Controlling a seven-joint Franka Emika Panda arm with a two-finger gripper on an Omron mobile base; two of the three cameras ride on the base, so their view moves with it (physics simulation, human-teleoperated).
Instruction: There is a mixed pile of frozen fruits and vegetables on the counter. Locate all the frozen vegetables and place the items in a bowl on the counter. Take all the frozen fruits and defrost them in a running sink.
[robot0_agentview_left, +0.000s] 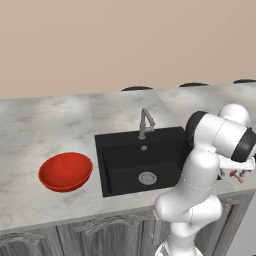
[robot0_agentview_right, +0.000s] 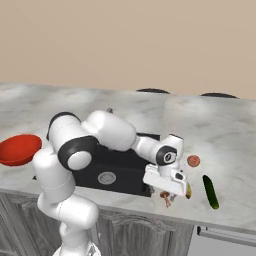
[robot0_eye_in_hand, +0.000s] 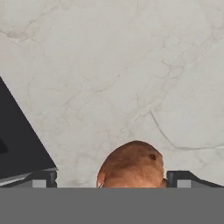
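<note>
Where the arm's white hand bends low over the counter (robot0_agentview_right: 230, 130), it hides most of the banana (robot0_agentview_right: 188, 191); a yellow tip shows. Just below the hand, the tan mushroom (robot0_eye_in_hand: 131, 165) sits between the wide-spread fingers of the gripper (robot0_eye_in_hand: 111, 178), ungripped and cut off by the frame. Red fruit (robot0_agentview_right: 193, 160) and cucumber (robot0_agentview_right: 210, 191) lie beside it, right of the sink (robot0_agentview_left: 142, 157); the bowl (robot0_agentview_left: 65, 171) sits left.
</note>
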